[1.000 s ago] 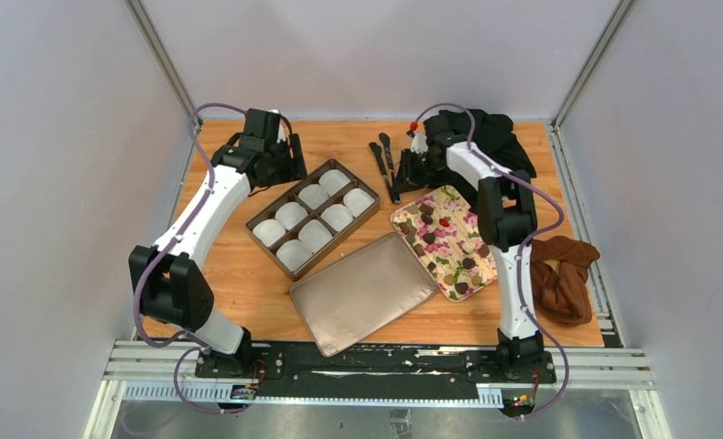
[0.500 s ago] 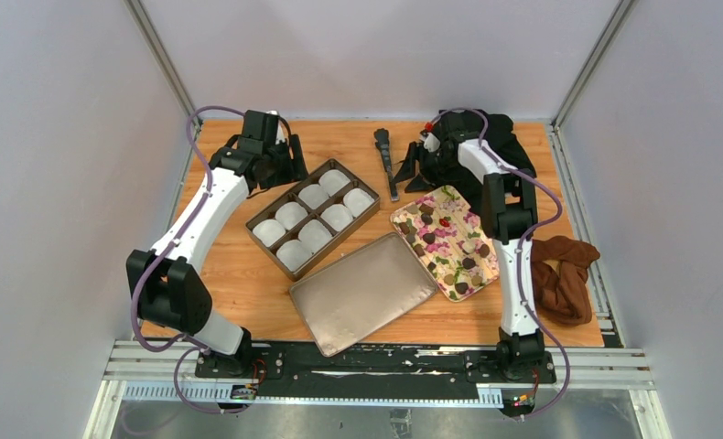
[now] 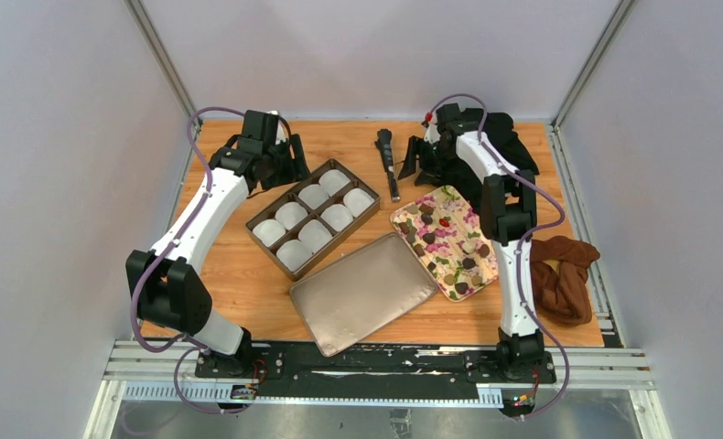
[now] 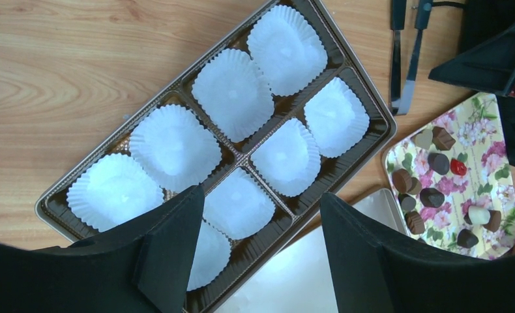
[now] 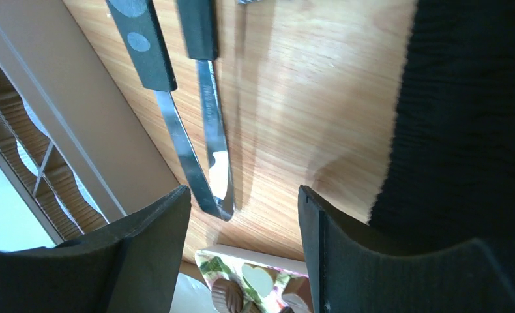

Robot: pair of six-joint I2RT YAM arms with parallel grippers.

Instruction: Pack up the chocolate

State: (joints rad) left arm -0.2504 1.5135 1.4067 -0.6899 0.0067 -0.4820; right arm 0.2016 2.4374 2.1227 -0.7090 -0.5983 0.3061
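The chocolate [image 3: 428, 237] lies as several small dark pieces on a floral tray [image 3: 463, 261] right of centre, and shows in the left wrist view as chocolate [image 4: 431, 195] and at the bottom of the right wrist view as chocolate [image 5: 227, 295]. A brown box [image 3: 369, 218] holds several white paper cups [image 3: 314, 236]. My left gripper [image 3: 289, 165] hovers open over the box's far end, its jaws [image 4: 260, 195] holding nothing. My right gripper [image 3: 419, 165] is open and holds nothing [image 5: 243, 192]. It hangs just beyond the tray's far corner, beside black-handled metal tongs [image 3: 390, 165] lying on the table.
The box's metallic lid [image 3: 362, 293] lies at front centre. A black cloth [image 3: 509, 137] is bunched at the back right behind my right arm. A rust-brown cloth [image 3: 564, 274] sits by the right edge. The tongs [image 5: 196, 156] lie between the box and the black cloth [image 5: 463, 117].
My right gripper has opened and let go of the tongs, which now lie on the table, and has drawn off to the right. My left arm has stayed still.
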